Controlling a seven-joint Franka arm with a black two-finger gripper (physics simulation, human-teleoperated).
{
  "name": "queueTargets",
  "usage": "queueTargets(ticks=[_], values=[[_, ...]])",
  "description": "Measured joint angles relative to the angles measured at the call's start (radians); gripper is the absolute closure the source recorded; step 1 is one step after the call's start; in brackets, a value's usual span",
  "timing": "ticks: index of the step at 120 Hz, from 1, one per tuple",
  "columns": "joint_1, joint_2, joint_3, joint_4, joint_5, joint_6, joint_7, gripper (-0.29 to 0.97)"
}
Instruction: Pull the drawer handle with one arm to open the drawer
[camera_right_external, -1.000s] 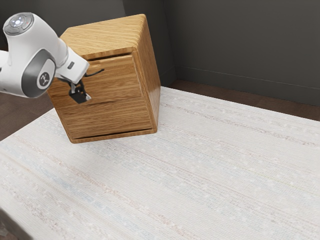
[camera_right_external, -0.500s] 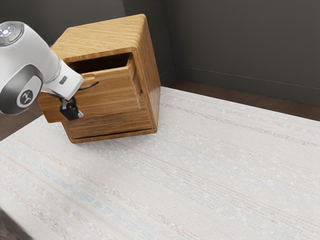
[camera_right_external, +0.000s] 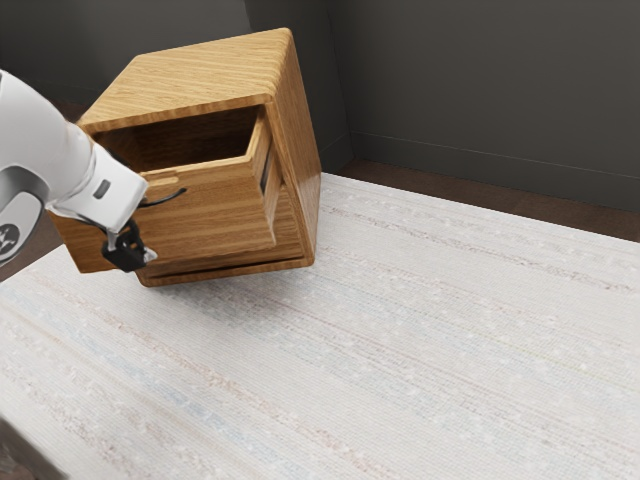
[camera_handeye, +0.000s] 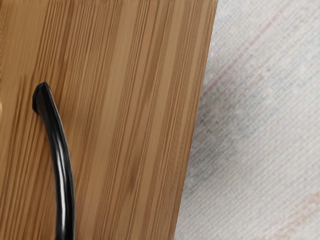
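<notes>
A wooden cabinet (camera_right_external: 295, 130) stands at the back of the table on the exterior view's left. Its upper drawer (camera_right_external: 215, 215) is pulled well out, and the dark hollow inside (camera_right_external: 185, 140) is open to view. A thin black curved handle (camera_right_external: 165, 197) arcs off the drawer front. My black gripper (camera_right_external: 127, 250) is at the handle's lower end, against the drawer's face, and is shut on it. In the wrist view the handle (camera_handeye: 57, 160) runs down the wood-grain drawer front (camera_handeye: 125, 100) toward my hand.
The cabinet's lower panel (camera_right_external: 285, 245) stays flush under the drawer. A pale woven table surface (camera_right_external: 420, 340) spreads wide toward the exterior view's right and front. Dark walls (camera_right_external: 480, 70) and floor lie behind the table.
My hand has drawn back toward the exterior view's left and down, and the drawer came with it: from shut one second ago, to part open, to well out now.
</notes>
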Motion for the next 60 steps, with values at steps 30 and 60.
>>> queueTargets(ticks=[30, 60], values=[[0.000, -0.107, -0.018, -0.098, 0.016, -0.001, -0.050, 0.00], [0.008, -0.104, -0.211, 0.081, -0.120, -0.148, -0.140, 0.00]])
